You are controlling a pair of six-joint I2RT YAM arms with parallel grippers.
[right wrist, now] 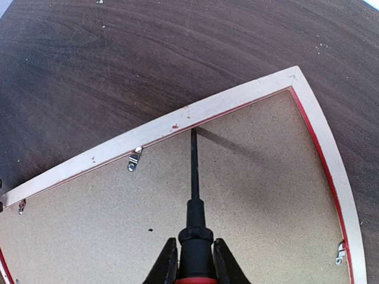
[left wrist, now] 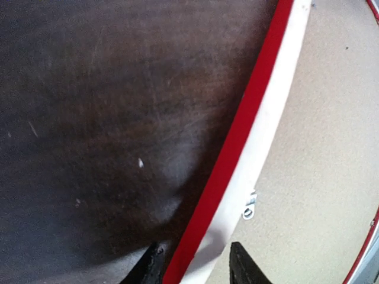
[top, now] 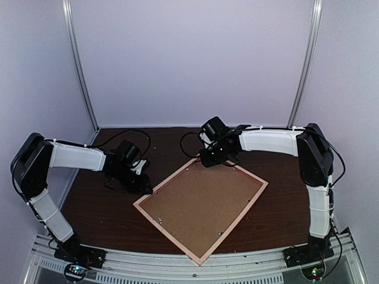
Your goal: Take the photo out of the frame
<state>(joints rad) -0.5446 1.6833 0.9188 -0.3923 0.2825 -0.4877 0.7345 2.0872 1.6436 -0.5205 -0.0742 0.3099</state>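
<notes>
One frame (right wrist: 183, 118) lies on the desk (top: 106, 207), turned at an angle, with its pale wood rim up and its red side showing along the edges. One brown backing board (top: 201, 207) fills it, so I cannot see the photo from any camera. I count one screwdriver (right wrist: 193, 177), with a black shaft and a red handle, and two arms, one near the frame's left corner and one at its far corner. On the right wrist camera I count three small metal clips (right wrist: 135, 158) along the inside of the rim, two on the far side and one on the right side. The left wrist camera shows one of these same clips just inside the rim there. The right gripper (right wrist: 195, 263) has its jaws pinching the screwdriver at the collar above the handle. The shaft points away from the wrist, and its tip sits where the backing board meets the far rim, just right of the nearest clip. The left gripper (left wrist: 200, 269) has its jaws partly spread, straddling the frame's edge. One finger is over the desk beside the red side and the other over the backing board inside the rim. I cannot tell whether either finger touches the frame.
</notes>
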